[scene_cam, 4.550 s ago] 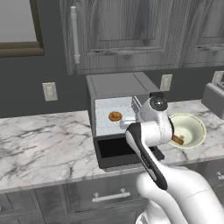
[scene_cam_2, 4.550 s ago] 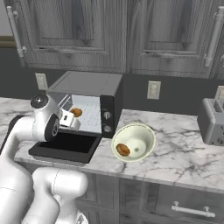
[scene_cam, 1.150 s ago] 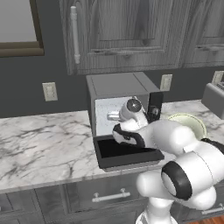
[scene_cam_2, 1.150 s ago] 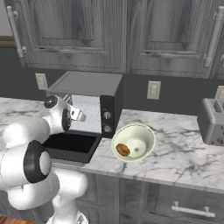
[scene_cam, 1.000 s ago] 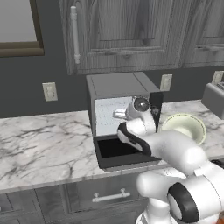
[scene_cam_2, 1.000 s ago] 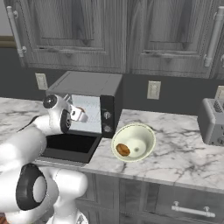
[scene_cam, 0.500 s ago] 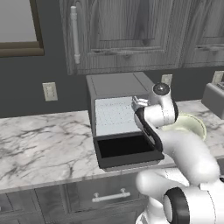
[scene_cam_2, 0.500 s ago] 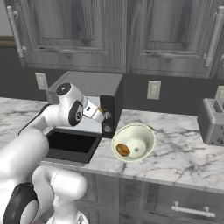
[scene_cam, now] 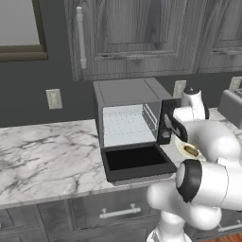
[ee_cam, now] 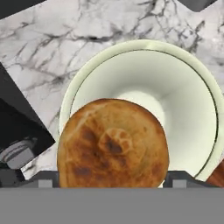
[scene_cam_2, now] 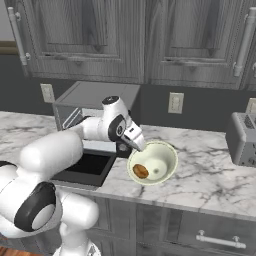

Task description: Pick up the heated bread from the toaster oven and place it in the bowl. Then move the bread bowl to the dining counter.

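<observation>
Half a second ago the gripper (scene_cam_2: 139,145) was in front of the toaster oven (scene_cam: 130,125); now it hangs over the bowl's (scene_cam_2: 167,165) near rim, its fingers clamped on the bun (ee_cam: 113,143). The oven's rack is bare, its door down. The bowl already holds a darker brown bread piece (scene_cam_2: 140,171), beside the oven on the counter (scene_cam_2: 210,172).

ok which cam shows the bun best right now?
Hand view: the bun sits large and sharp, held over the bowl. Right base view shows the gripper at the bowl's rim, bun too small to tell. Left base view: the arm blocks it.
</observation>
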